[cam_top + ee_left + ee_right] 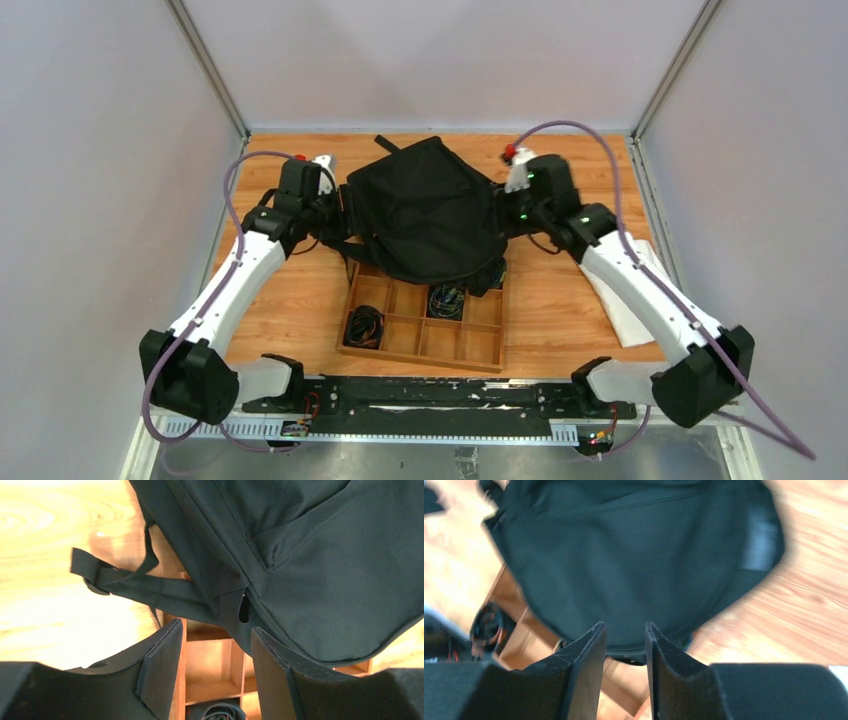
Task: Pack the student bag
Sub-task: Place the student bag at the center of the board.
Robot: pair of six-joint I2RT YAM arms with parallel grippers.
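Wooden table (300,290); floppy black student bag (425,205)

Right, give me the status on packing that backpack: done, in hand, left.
Done: nothing visibly packed; the student bag lies slumped over the far end of the wooden tray, no wide opening showing. In hand: the left gripper and right gripper flank the bag, jaws apart, gripping nothing. Left: the coiled cable and another cable bundle sit in tray compartments; the bag likely needs opening and those loaded.
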